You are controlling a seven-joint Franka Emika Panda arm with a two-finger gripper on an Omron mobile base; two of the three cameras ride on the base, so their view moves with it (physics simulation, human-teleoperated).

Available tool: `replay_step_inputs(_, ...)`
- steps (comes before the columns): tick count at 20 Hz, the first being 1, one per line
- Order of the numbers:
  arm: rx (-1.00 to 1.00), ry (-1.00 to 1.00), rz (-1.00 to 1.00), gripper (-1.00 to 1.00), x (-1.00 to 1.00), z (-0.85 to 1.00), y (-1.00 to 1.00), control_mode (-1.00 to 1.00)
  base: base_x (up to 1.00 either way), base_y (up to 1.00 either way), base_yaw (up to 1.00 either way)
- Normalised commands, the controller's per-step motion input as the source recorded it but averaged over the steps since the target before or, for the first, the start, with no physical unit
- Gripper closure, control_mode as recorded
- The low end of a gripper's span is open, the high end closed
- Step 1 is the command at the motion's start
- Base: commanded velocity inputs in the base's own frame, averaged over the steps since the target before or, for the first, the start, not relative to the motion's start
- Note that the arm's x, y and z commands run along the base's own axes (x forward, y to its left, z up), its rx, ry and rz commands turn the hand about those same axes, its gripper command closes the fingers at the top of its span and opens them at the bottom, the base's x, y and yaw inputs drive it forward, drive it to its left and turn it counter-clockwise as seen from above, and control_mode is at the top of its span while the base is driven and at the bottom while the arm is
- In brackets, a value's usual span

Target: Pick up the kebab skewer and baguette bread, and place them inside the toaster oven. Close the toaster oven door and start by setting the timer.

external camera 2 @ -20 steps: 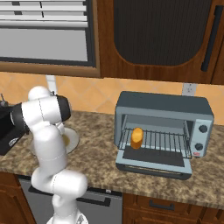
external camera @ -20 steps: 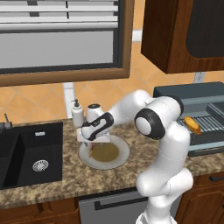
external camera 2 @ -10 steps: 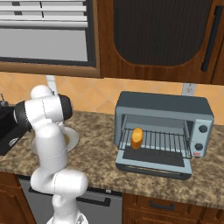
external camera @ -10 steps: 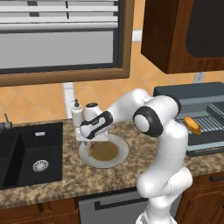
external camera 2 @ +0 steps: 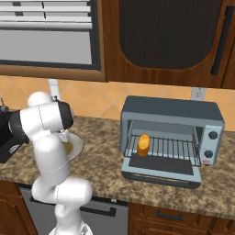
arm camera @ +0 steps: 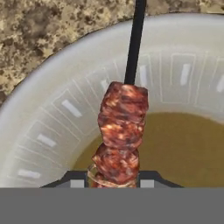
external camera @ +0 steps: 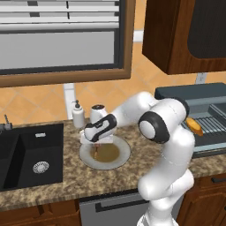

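While the end effector point(arm camera: 113, 180) clamps the kebab skewer point(arm camera: 120, 131), a soap bottle point(external camera: 78, 114) stands beside the plate point(arm camera: 39, 127).

Even, bright rendered light with no glare. A soft shadow lies beneath the plate point(external camera: 105, 154). The hand view is slightly soft.
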Motion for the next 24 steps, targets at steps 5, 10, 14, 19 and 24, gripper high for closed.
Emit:
replay_step_inputs(5,0.06,-0.09,0.19,1.0,-0.62,0.92,-0.43,-1.0,0.0,0.0,0.0)
replay_step_inputs(10,0.0,-0.12,0.34,1.0,-0.99,1.0,-0.8,-1.0,0.0,0.0,0.0)
replay_step_inputs(14,0.0,-0.17,0.43,1.0,-0.98,0.85,-1.0,-1.0,0.0,0.0,0.0)
replay_step_inputs(19,-0.03,-0.17,0.46,1.0,-0.89,0.61,-1.0,-1.0,0.0,0.0,0.0)
replay_step_inputs(24,-0.05,-0.19,0.4,1.0,-0.71,0.57,-1.0,-1.0,0.0,0.0,0.0)
